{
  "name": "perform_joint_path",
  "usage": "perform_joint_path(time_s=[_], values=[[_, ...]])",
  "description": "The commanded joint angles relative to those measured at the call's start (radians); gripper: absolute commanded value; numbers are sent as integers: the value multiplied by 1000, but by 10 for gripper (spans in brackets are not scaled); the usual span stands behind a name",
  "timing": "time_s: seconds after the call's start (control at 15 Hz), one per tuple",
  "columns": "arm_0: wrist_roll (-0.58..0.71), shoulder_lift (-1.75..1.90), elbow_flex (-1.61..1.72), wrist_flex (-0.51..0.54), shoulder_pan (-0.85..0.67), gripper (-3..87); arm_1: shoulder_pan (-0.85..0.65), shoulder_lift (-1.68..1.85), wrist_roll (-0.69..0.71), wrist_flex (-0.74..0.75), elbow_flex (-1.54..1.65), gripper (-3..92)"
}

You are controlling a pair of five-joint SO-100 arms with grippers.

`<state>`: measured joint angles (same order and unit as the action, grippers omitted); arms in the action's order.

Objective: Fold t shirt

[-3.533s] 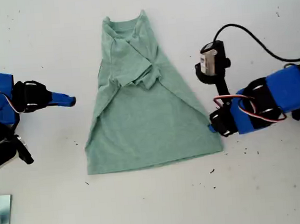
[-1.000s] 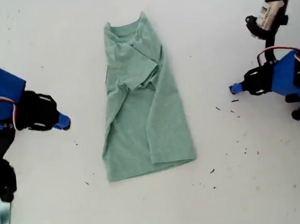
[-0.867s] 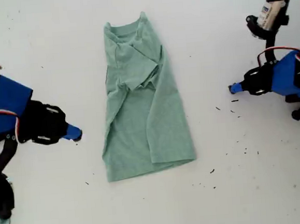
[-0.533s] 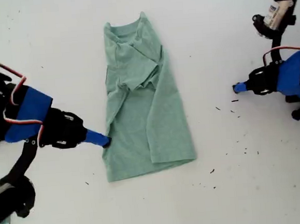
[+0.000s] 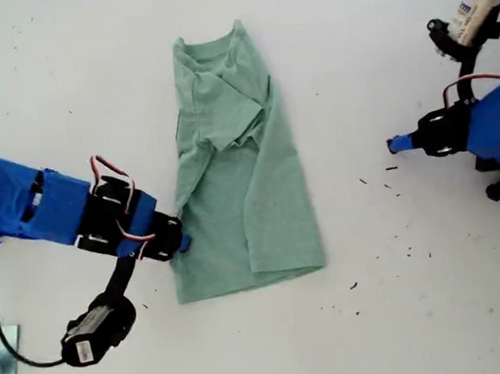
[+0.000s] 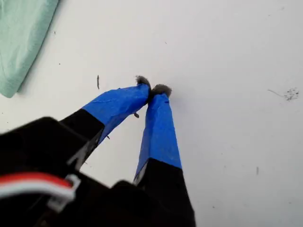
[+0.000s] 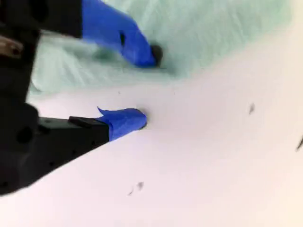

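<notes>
1. My second gripper has swung in from the exterior view's 9 o'clock to the t shirt's edge, fingers spread, one over cloth, one on the table: probably the next fold.
2. My first gripper waits clenched and empty at 3 o'clock.
3. The shirt lies mid-table, long axis 12 to 6, neck at 12.

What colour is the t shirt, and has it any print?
The t shirt is plain pale sage green, unprinted; clearest in the exterior view.
</notes>
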<state>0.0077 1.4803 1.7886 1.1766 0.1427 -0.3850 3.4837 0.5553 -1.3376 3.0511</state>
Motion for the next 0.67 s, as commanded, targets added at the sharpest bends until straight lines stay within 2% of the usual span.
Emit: perform_joint_path(time_s=[0.0, 0.13, 0.27, 0.47, 0.6], values=[[-17, 57, -18, 29, -8, -2, -8, 12, -9, -2, 34, 24], [-37, 232, -26, 181, -43, -2, -8, 14, -8, -2, 35, 24], [-5, 428, -20, 264, -118, -2, -8, 14, -8, -2, 35, 24], [32, 428, -69, 282, -146, -2, -8, 14, -6, -2, 35, 24], [51, 268, -239, 235, -95, -2, -8, 14, -6, -2, 35, 24]])
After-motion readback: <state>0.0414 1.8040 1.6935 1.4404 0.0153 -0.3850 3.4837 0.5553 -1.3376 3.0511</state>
